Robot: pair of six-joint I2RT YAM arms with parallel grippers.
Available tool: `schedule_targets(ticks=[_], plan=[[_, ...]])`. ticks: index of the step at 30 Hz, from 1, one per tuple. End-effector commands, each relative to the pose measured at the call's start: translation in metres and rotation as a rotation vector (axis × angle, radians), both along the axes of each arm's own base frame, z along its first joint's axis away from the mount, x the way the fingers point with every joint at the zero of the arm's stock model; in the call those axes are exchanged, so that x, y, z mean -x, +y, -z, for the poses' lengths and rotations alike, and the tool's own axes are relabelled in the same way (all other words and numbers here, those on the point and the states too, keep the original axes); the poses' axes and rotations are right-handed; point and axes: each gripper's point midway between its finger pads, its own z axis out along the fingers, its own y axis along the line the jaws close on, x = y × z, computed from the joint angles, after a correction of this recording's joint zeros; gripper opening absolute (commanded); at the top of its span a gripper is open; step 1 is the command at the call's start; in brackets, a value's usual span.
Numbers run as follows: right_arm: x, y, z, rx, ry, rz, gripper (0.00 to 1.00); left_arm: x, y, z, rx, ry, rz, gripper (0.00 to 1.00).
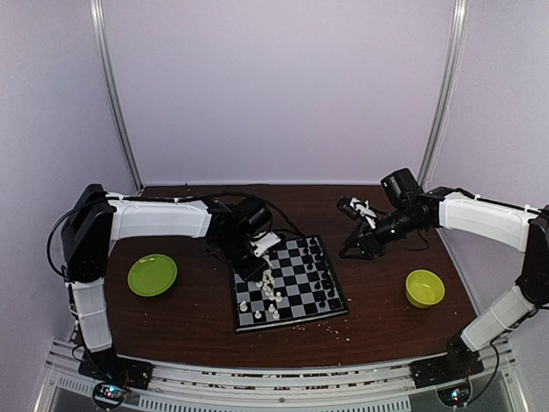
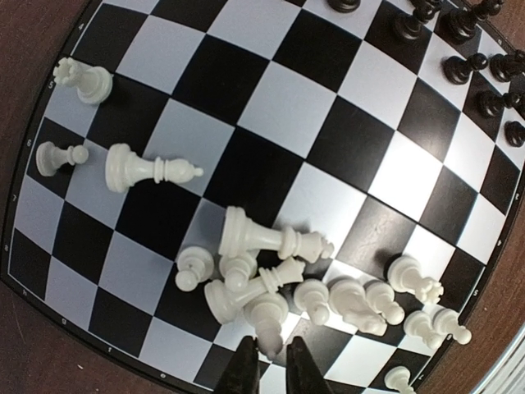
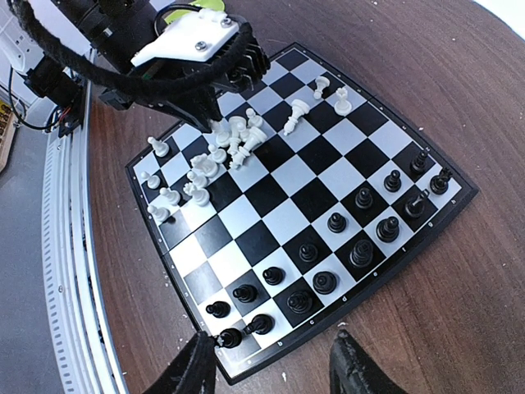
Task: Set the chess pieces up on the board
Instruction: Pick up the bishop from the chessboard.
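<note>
Status: black side looks done. The black pieces [image 3: 361, 254] stand upright in two rows along one edge of the board [image 3: 279, 222], sixteen by my count.

White side is the backlog. The white pieces [image 2: 271, 271] sit mostly in a heap a few rows in from their own edge, several on their sides, touching or overlapping. One tall one lies alone further along, and a handful stand upright near the rim. None are in rows yet. Roughly half done, I'd say.

Left pincer [image 2: 271, 361] is low over the heap, jaws narrow, either side of the tip of one white piece [image 2: 267, 318]. Can't tell if it's actually pinched. Right pincer [image 3: 275, 369] hangs at the black edge of the board, jaws wide, nothing between them.

Materials: the board is flat and glossy with a glare patch, black and pale-grey checks, and a thin black rim with small markings. The pieces look like smooth moulded plastic, with round flared bases and slim necks. Likely to roll when lying down. The table [image 3: 459, 98] is dark brown wood grain, matt.
</note>
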Motion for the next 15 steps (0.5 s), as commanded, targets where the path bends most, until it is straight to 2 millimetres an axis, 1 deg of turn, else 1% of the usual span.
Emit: schedule_targets(ticks=[1,8,10,13,15], plan=[[-0.0017,-0.0011,0.0019,0.001,0.011,0.002,0.47,0.0055,0.0007,0.0083,-0.011,0.015,0.019,0.14],[-0.0016,-0.0014,-0.0001,-0.002,0.01,0.006,0.47,0.0022,-0.003,0.0096,-0.008,0.009,0.021,0.14],[-0.0013,-0.0014,-0.0007,-0.003,0.009,0.007,0.47,0.0018,-0.0025,0.0091,-0.01,0.007,0.02,0.11],[-0.0015,-0.0012,-0.0014,-0.004,0.007,0.006,0.47,0.002,-0.0012,0.0079,-0.011,0.003,0.019,0.05],[-0.0013,-0.0013,-0.0014,-0.004,0.008,0.007,0.47,0.0041,0.0014,0.0019,-0.005,-0.002,0.018,0.03]])
